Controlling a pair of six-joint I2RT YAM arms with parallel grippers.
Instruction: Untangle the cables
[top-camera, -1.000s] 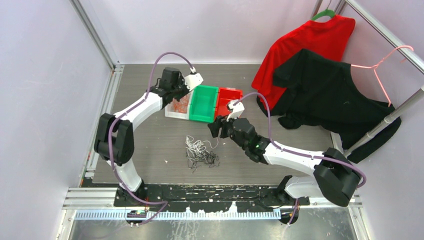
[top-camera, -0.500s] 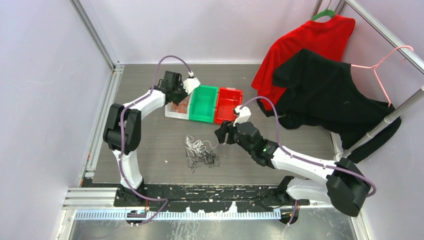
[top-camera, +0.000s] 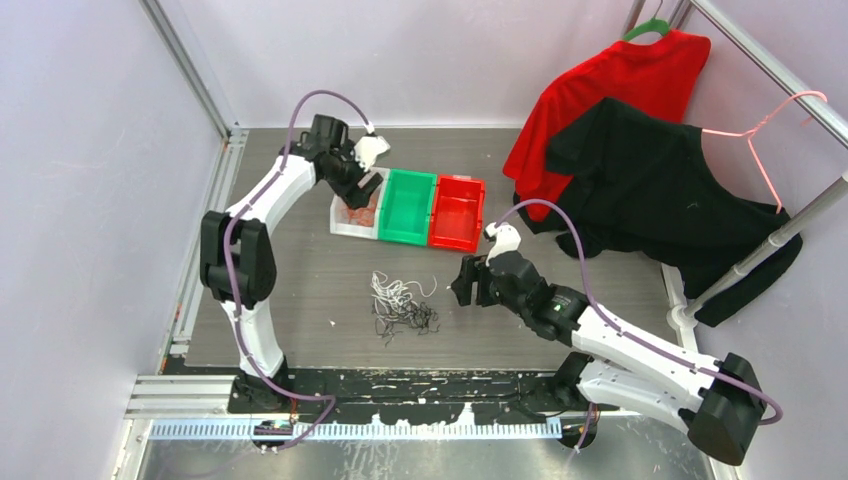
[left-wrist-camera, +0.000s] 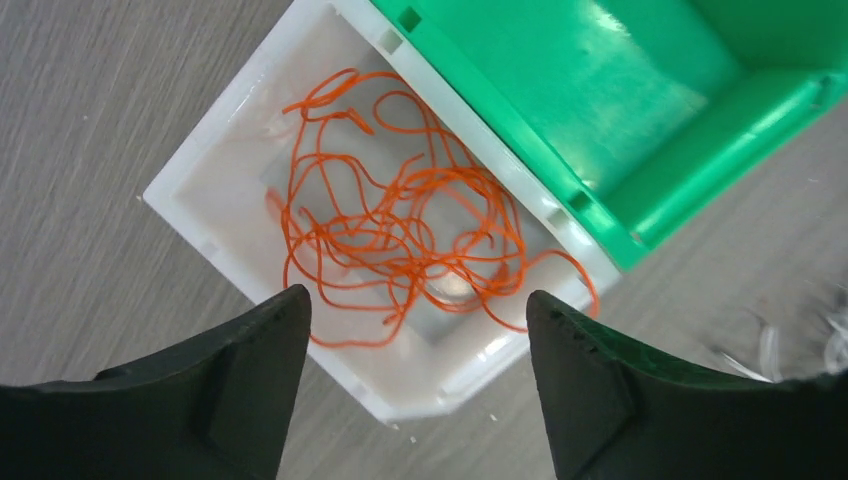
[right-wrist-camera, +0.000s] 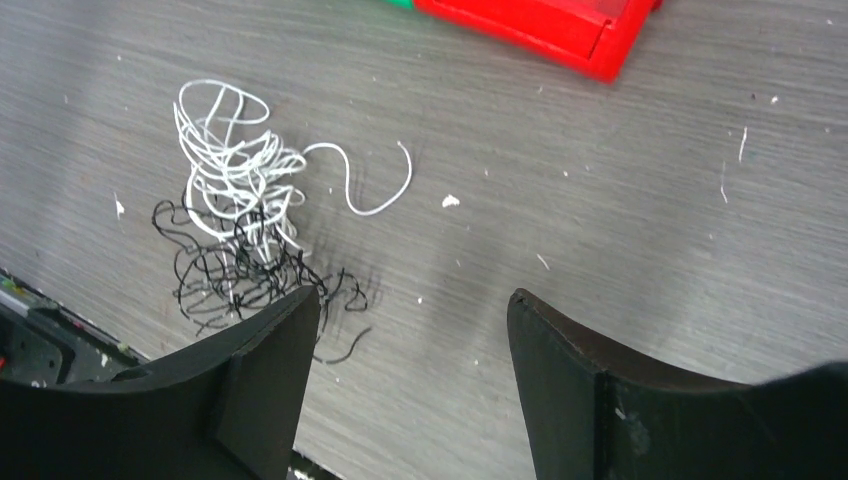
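1. Our right gripper (right-wrist-camera: 410, 345), jaws wide and empty, hangs over bare table. The white-and-black clump (right-wrist-camera: 245, 235) lies off to its left, white strands far, black near.
2. Our left gripper (left-wrist-camera: 415, 335), also wide and empty, hovers over the white bin (left-wrist-camera: 195, 215) holding orange strands (left-wrist-camera: 400, 235).
3. We judge the right arm nearer the clump.

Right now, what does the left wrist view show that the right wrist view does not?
Only the left wrist view shows the orange cables lying in the white bin, and the inside of the green bin. Only the right wrist view clearly shows the black cables tangled with the white cables on the table, and a corner of the red bin. Both show the grey table and an open gripper holding nothing: the left gripper in one, the right gripper in the other.
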